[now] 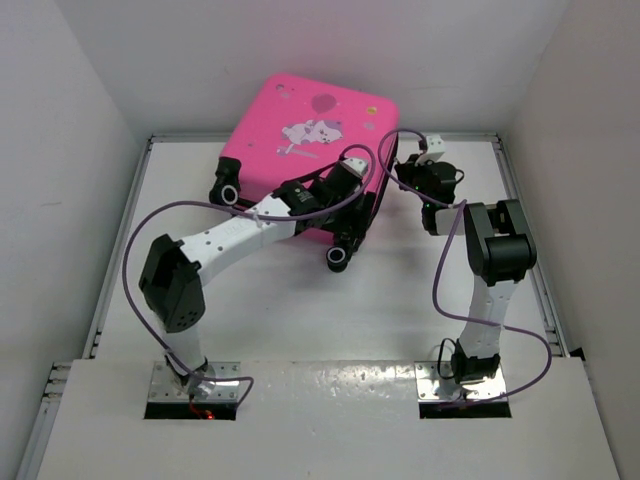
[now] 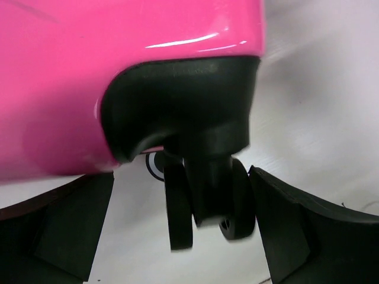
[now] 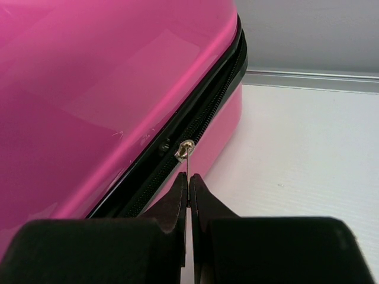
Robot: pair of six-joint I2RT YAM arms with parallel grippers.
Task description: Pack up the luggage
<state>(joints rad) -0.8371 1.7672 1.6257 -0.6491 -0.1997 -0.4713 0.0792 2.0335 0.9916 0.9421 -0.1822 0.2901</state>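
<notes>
Along the side seam of the luggage (image 1: 300, 130), pinching the zipper pull (image 3: 185, 151) shut in the right gripper (image 3: 189, 183) to zip up, straddling a wheel (image 2: 237, 201) with the wide-spread left gripper (image 2: 180, 177), likely as a brace

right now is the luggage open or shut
Shut: the luggage lid lies down on its base, shells meeting along the zipper. Whether it is zipped all round, cannot tell.

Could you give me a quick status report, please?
Left gripper open, straddling a wheel. Right gripper shut on zipper pull. Luggage lid down. Nothing blocking.
</notes>
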